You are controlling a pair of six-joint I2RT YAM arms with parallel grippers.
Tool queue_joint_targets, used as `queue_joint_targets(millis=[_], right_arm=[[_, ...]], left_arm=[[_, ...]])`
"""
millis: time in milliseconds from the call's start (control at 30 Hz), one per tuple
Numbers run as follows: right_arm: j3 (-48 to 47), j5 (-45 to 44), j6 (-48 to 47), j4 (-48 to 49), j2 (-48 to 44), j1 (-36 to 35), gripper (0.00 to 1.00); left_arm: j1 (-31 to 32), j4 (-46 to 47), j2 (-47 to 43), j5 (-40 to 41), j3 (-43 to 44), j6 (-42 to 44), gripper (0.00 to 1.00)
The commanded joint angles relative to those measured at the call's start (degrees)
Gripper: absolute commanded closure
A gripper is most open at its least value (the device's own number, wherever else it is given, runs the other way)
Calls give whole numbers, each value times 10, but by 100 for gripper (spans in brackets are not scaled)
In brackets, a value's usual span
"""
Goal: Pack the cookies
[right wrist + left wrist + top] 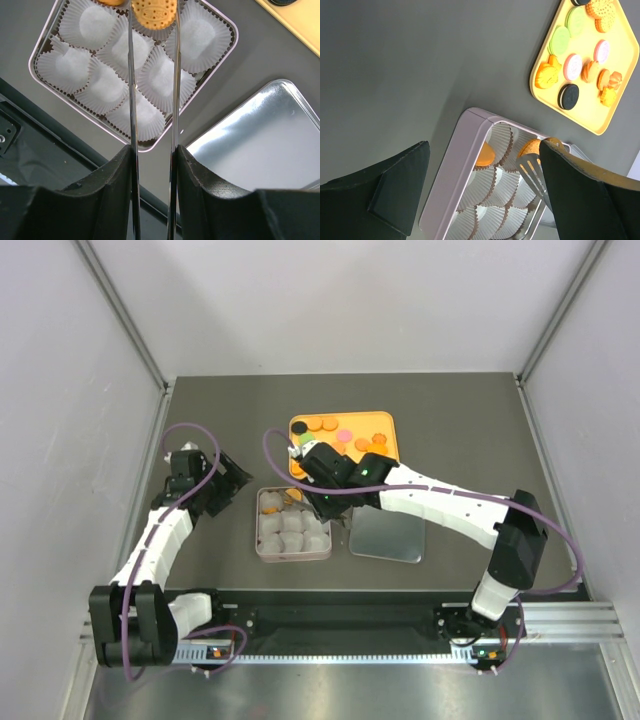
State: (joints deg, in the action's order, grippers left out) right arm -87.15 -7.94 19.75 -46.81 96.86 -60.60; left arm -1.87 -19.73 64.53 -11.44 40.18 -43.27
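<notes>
**Orange cookie on its way into the tin**

Black jaws of the right gripper (pixel 152 165) are squeezed on a pair of tongs (pixel 131 100), thin and shiny like a mirror. Out at their tips, the tongs pinch one orange cookie (pixel 154 12). It is round and flat, with little dots on top. It hangs over the far row of the tin (pixel 454 175). I cannot tell whether it touches a cup.

I think the step in hand is dropping this cookie into a cup. Next, I'd guess, the tongs must go down over a free cup. Then the jaws must let go a little, so the cookie falls flat. Slow is best, for the paper cups (pixel 160 80) look light and could tip or slide.

The cups are white with crinkly, frilled sides, and they are packed tight side by side. Most hold nothing. One at the far side holds a second cookie (pixel 485 154), orange too. The tin is square and pale pink, with round corners and smooth walls. Just beside it lies a silver lid (pixel 260 140), flat and shiny.

Past the tin sits a yellow tray (pixel 587 114) with a low rim. More cookies (pixel 571 66) lie there: pink, green, black and orange. So lots of packing is left.

The left gripper (pixel 222 485) hangs near the tin's left side, jaws spread wide, holding nothing.
</notes>
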Motion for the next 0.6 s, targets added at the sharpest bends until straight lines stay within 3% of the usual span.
queue_joint_targets(millis=[0,233,567], right_arm=[[-20,-15,7,15,3,-11,66],[-19,-19,7,15,6,-14,65],[-21,-23,7,15,10,-15,55]], left_arm=[[-3,17,-2,-10,6,12,5],[-4,18,-3,-11,4,13,5],[-3,21,-1,-14,0,13,5]])
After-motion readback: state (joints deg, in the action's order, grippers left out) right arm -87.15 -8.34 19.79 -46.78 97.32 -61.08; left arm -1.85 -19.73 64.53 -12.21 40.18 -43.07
